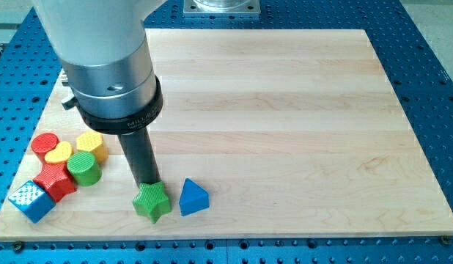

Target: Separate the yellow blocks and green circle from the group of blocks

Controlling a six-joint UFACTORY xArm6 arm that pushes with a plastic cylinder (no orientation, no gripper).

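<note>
A tight group of blocks sits at the view's lower left: a red cylinder (pixel 45 144), a yellow heart (pixel 60 154), a yellow hexagon (pixel 90 146), a green cylinder (pixel 84 168), a red star (pixel 54 181) and a blue cube (pixel 31 200). To their right, near the bottom edge, a green star (pixel 152 202) and a blue triangle (pixel 193 197) lie apart from the group. My tip (pixel 147 182) comes down right at the green star's top edge, touching or nearly touching it, well to the right of the yellow blocks and the green cylinder.
The wooden board (pixel 285 110) lies on a blue perforated table (pixel 432 59). The arm's large grey body (pixel 102 51) covers the board's upper left. The blue cube sits close to the board's bottom left corner.
</note>
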